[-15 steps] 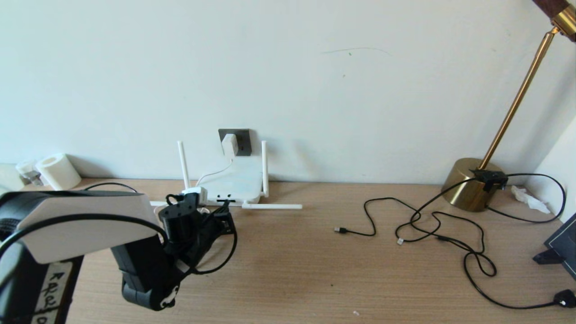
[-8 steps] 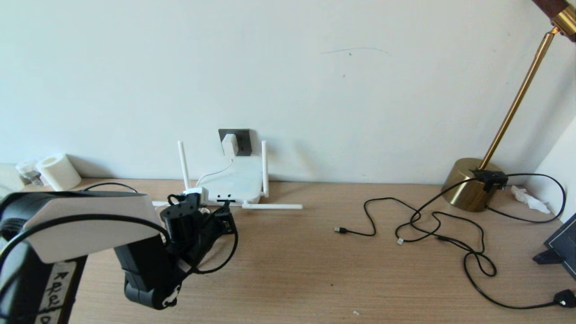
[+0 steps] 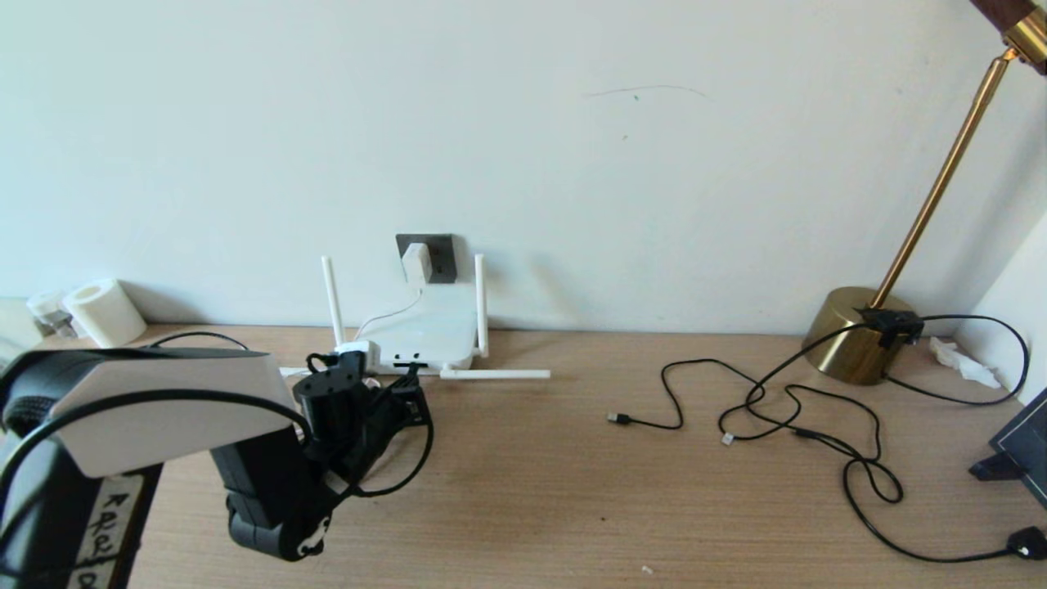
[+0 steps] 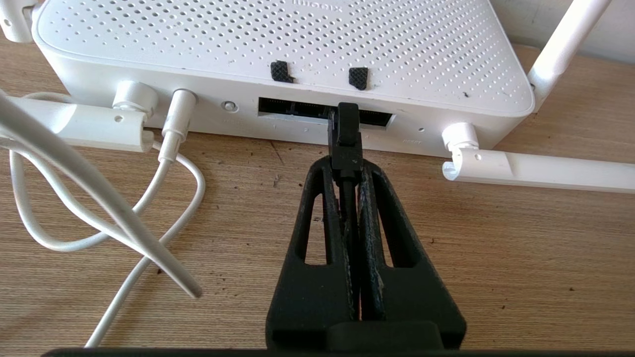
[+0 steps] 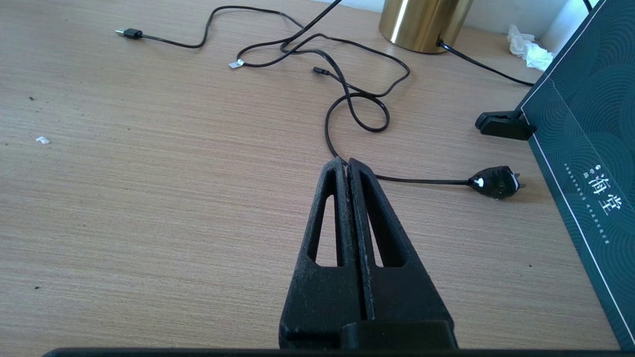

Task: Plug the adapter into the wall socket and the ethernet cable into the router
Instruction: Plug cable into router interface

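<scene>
Fingers of the left gripper [image 4: 347, 166] pinch the ethernet cable [image 4: 346, 139], its plug just beyond their tips at the router [image 4: 278, 49] port; slight misalignment could jam it, while the right gripper [image 5: 347, 166] idles clenched.

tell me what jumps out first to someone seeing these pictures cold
The left hand stands out, clamped on the ethernet cable with its plug at the router port strip. Behind the router, the white adapter sits in the wall socket. To the right, loose black cables sprawl over the wooden table near a brass lamp base.
</scene>
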Robot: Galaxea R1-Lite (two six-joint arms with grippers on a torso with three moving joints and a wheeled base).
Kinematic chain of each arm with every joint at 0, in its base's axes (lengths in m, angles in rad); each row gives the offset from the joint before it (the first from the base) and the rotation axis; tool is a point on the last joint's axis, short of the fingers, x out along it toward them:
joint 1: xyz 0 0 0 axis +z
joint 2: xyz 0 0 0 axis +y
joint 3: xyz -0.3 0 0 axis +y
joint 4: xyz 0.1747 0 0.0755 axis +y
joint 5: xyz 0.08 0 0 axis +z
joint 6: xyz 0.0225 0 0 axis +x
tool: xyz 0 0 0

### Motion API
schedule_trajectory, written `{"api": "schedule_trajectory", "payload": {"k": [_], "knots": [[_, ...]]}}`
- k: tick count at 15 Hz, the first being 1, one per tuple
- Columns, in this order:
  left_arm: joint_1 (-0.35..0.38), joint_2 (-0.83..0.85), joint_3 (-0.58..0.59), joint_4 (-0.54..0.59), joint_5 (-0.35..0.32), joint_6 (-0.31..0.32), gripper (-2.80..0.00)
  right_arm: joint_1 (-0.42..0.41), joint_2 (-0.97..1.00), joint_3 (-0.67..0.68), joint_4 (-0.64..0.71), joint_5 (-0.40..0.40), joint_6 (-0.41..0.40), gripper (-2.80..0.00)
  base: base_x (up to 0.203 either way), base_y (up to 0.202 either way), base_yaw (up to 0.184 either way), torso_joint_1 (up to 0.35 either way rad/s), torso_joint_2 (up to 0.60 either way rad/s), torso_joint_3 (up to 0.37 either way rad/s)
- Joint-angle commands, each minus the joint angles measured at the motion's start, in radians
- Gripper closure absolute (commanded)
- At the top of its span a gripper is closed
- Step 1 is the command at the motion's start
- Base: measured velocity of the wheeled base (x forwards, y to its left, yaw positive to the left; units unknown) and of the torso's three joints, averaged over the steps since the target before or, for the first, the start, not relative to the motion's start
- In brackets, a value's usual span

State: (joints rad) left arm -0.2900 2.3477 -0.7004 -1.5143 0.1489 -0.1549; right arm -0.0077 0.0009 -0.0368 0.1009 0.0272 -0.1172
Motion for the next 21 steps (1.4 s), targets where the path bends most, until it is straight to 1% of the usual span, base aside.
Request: {"api": "schedule_trajectory", "payload": {"k": [1, 21], "knots": [[0.0, 0.005, -0.001, -0.006, 0.001, -0.002, 0.0, 0.0, 0.001, 0.0, 0.001, 0.001, -0.001, 0.0, 0.0, 0.0, 0.0, 0.0, 0.0, 0.0], [0.003, -0.013, 0.009, -0.009, 0.003, -0.002, 0.0, 0.0, 0.001, 0.0, 0.0, 0.0, -0.001, 0.0, 0.0, 0.0, 0.0, 0.0, 0.0, 0.0]]}}
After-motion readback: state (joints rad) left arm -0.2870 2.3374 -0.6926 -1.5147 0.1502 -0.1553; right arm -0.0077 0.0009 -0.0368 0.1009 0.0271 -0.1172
